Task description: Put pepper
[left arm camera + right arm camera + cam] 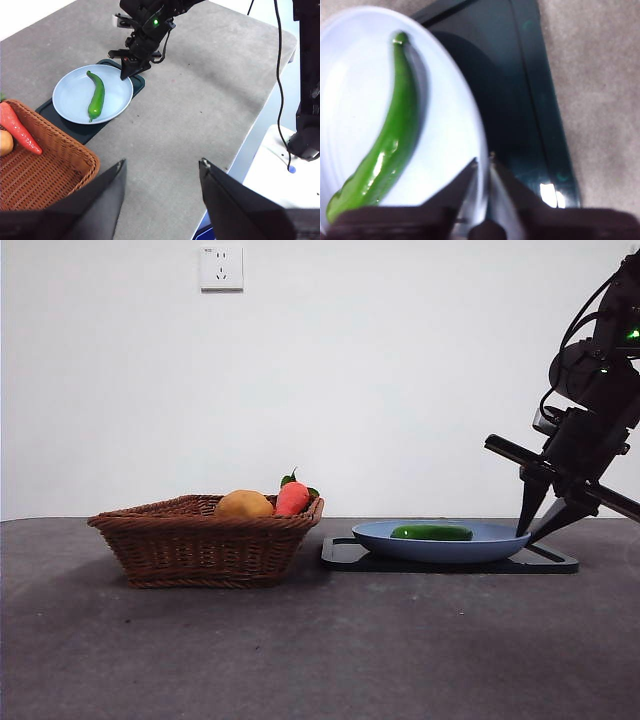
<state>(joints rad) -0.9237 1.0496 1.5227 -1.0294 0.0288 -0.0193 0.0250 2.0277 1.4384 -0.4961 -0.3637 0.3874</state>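
The green pepper (431, 532) lies on its side in the blue plate (375, 532), which sits on a dark tray (345, 555). It also shows in the left wrist view (96, 96) and the right wrist view (390, 145). My right gripper (527, 534) is at the plate's right rim, jaws closed on that rim (482, 159). It does not touch the pepper. The left wrist view shows it (125, 75) at the plate's (70, 95) far edge. My left gripper (161, 165) is open and empty, high above the table.
A wicker basket (205, 545) stands left of the tray and holds a round yellow-orange fruit (243, 504) and a red-orange pointed vegetable (292, 498). The table's edge (250, 132) runs close past my left gripper. Bare grey table lies in front.
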